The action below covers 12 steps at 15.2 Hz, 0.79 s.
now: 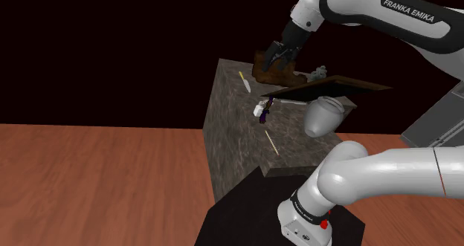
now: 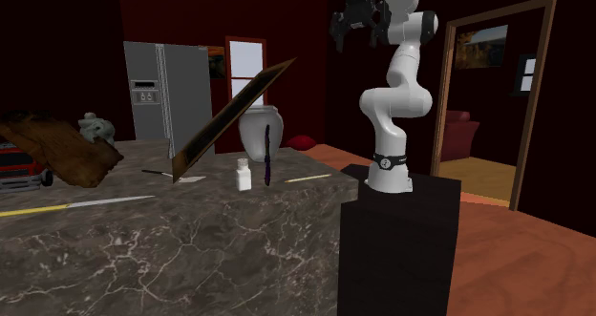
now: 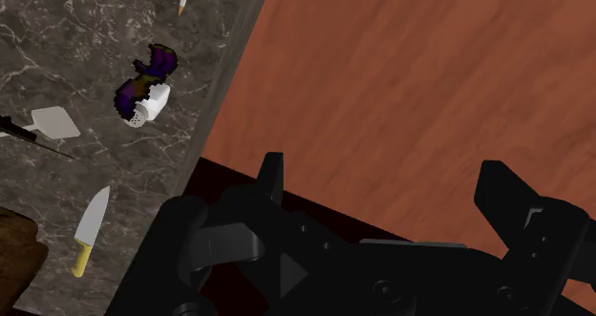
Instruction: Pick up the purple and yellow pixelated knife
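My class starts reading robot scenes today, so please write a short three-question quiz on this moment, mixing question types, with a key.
1. Multiple choice: what stands right beside the purple knife? A) a mug B) a white shaker C) a banana
2. True or false: the gripper is open and raised above the marble counter.
3. Fill in: the other knife, lying flat on the counter, has a ___ handle.
Key: 1 B; 2 true; 3 yellow.
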Each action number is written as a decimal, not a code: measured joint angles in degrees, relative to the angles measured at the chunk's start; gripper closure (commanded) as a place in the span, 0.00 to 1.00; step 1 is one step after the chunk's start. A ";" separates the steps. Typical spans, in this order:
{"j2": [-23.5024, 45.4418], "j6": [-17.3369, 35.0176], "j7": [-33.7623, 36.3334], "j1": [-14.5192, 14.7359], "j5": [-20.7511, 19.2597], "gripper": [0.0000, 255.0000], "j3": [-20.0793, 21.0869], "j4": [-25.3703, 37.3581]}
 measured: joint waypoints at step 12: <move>11.43 6.92 -9.83 -2.96 -7.24 0.00 -7.47 -1.91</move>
